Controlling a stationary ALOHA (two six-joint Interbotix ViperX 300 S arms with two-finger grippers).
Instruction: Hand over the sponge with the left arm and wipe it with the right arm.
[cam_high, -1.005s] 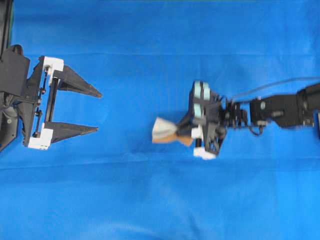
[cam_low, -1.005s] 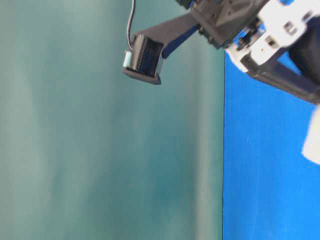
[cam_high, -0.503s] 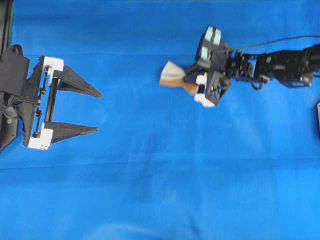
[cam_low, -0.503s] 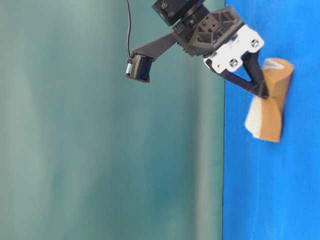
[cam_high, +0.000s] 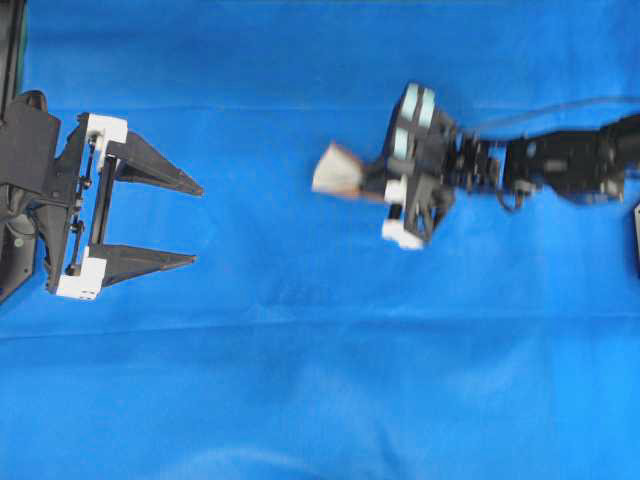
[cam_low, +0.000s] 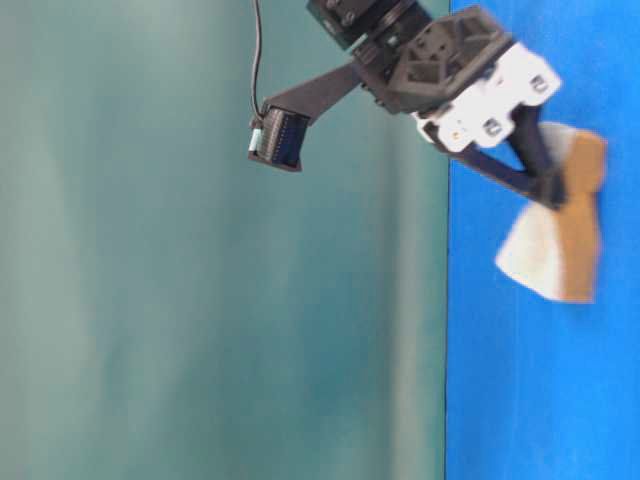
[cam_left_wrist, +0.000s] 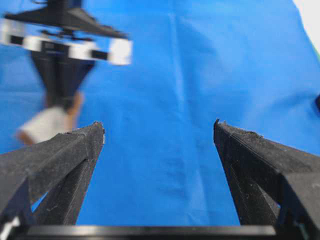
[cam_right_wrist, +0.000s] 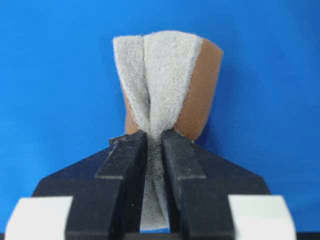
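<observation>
The sponge (cam_high: 338, 170) is squeezed folded in my right gripper (cam_high: 368, 182), grey-white fibre side and tan foam both showing. The right wrist view shows the sponge (cam_right_wrist: 161, 75) pinched between the two black fingers of the right gripper (cam_right_wrist: 155, 136), with its free end flaring out over the blue cloth. At table level the sponge (cam_low: 558, 240) hangs from the right gripper (cam_low: 548, 188) against the cloth. My left gripper (cam_high: 198, 223) rests far left, open and empty. Its wrist view shows the left gripper (cam_left_wrist: 159, 127) spread wide, with the blurred sponge (cam_left_wrist: 44, 126) beyond its left finger.
A blue cloth (cam_high: 320, 380) with shallow creases covers the whole table. A small dark object (cam_high: 637, 235) sits at the right edge. A teal wall (cam_low: 200, 300) fills the left of the table-level view.
The right gripper carried the sponge from mid-table toward the top of the overhead view, then back down slightly. The left arm has not moved.
</observation>
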